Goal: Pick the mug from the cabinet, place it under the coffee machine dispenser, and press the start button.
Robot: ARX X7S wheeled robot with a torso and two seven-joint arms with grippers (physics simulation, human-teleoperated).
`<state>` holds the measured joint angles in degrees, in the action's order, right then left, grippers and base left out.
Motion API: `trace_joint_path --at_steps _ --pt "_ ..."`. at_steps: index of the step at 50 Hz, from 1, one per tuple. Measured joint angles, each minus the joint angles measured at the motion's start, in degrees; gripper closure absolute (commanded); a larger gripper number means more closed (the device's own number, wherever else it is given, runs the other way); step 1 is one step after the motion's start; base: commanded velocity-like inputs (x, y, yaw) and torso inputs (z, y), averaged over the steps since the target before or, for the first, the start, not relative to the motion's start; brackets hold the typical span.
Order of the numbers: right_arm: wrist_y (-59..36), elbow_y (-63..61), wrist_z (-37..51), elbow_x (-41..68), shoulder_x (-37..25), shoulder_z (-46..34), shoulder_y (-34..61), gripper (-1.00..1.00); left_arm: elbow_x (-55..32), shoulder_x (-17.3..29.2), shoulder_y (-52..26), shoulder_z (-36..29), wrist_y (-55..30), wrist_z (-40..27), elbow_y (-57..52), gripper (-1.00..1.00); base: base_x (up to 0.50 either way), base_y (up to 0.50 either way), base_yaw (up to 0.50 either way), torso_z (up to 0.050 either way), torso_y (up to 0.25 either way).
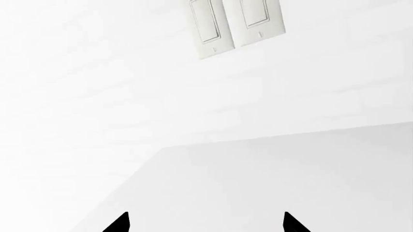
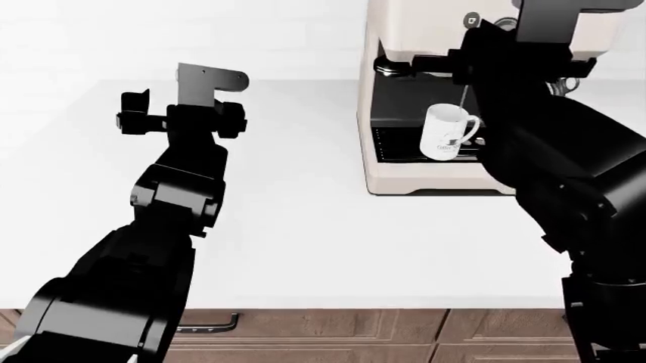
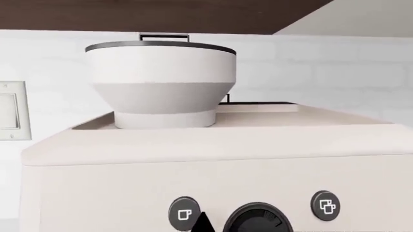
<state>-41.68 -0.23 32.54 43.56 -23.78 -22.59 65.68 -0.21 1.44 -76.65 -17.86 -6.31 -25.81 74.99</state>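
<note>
The cream coffee machine (image 2: 404,178) stands at the back right of the counter. The white mug (image 2: 447,134) stands upright on the black drip tray in its recess, below and right of the dark dispenser (image 2: 392,68), with the thin steam wand (image 2: 464,97) just above it. My right arm (image 2: 545,151) reaches up across the machine's front. My right gripper (image 3: 204,223) shows a single black tip, shut and holding nothing, against the machine's front between the left round button (image 3: 184,214) and the gauge (image 3: 258,220). My left gripper (image 1: 206,225) hangs open and empty over the counter, far left of the machine.
A white wall with two light switches (image 1: 235,24) rises behind the counter (image 2: 302,227). A bean hopper (image 3: 160,82) tops the machine, under a dark cabinet (image 3: 161,14). A second round button (image 3: 324,205) lies right of the gauge. Wooden drawers (image 2: 333,325) run below the counter's front edge.
</note>
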Motion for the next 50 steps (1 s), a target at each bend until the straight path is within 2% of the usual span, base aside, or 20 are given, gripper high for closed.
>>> trace_joint_path --at_steps 14,15,25,33,37,50 --pt "-2.4 -11.1 3.3 5.7 -2.8 3.0 -2.6 1.00 0.0 0.0 0.0 0.0 0.1 -0.1 0.0 -1.00 0.00 0.00 0.00 0.000 0.000" --pt "-2.6 -12.0 3.6 6.2 -3.0 3.3 -2.8 -1.00 0.0 0.0 0.0 0.0 0.1 -0.1 0.0 -1.00 0.00 0.00 0.00 0.000 0.000" --pt "-4.3 -21.1 6.5 11.3 -5.6 6.3 -5.6 -1.00 -0.2 0.0 -0.1 0.3 2.0 -0.5 0.0 -1.00 0.00 0.00 0.00 0.000 0.000" --pt "-4.0 -28.8 8.5 14.9 -7.8 9.4 -9.4 -1.00 -2.2 -0.3 -1.4 2.1 4.7 2.4 -2.3 -1.00 0.00 0.00 0.00 0.000 0.000" --pt "-3.2 -32.9 9.4 16.3 -9.0 11.2 -12.2 -1.00 -4.0 1.1 2.9 2.6 -2.4 3.2 -14.2 -1.00 0.00 0.00 0.00 0.000 0.000" --pt "0.2 -46.3 11.4 15.5 -12.5 14.5 -22.4 -1.00 -12.0 7.6 22.0 8.1 -27.0 1.9 -73.2 -1.00 0.00 0.00 0.00 0.000 0.000"
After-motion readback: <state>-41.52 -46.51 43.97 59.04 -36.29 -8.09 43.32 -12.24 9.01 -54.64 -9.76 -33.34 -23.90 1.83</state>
